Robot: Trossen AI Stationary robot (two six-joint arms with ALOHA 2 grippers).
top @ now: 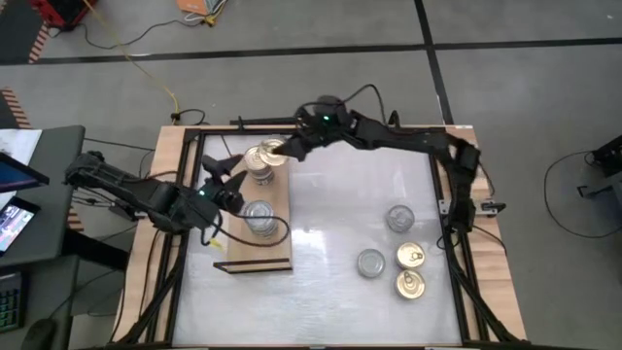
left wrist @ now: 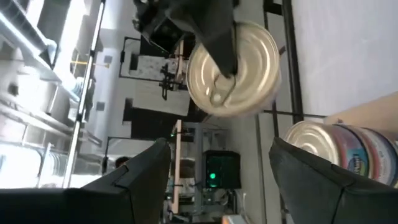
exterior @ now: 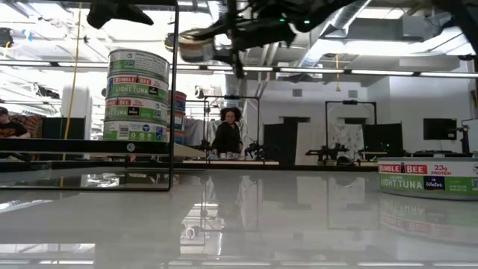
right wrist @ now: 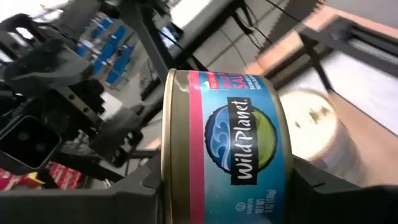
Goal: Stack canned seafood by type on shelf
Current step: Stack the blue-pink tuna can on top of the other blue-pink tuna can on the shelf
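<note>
The tan shelf board (top: pixel 275 248) stands at the table's left. On it rest a gold-topped stack of tins (top: pixel 260 175) at the far end and a silver-topped stack (top: pixel 258 218) nearer. The low view shows the green-labelled stack (exterior: pixel 137 96) and a blue-labelled one (exterior: pixel 178 112) behind it. My right gripper (top: pixel 282 151) is shut on a gold-topped tin (top: pixel 266 154) above the far stack. My left gripper (top: pixel 222 175) is open and empty just left of that stack; its wrist view shows the held tin (left wrist: pixel 239 68) and the top of a stack of tins (left wrist: pixel 336 146). My right gripper pinches the blue-labelled tin (right wrist: pixel 227 143) between its two fingers, one finger (left wrist: pixel 221 37) lying across the gold lid (left wrist: pixel 258 68), the other on the base side. The fingers come about level from the table's right. The tin is lifted clear, above the stack (right wrist: pixel 317 130).
Four loose tins lie on the white table at the right: two silver-topped (top: pixel 399 218) (top: pixel 370 262) and two gold-topped (top: pixel 411 256) (top: pixel 411 284). One shows large at the right of the low view (exterior: pixel 429 178). The shelf's black frame post (exterior: pixel 174 97) stands beside the stacks.
</note>
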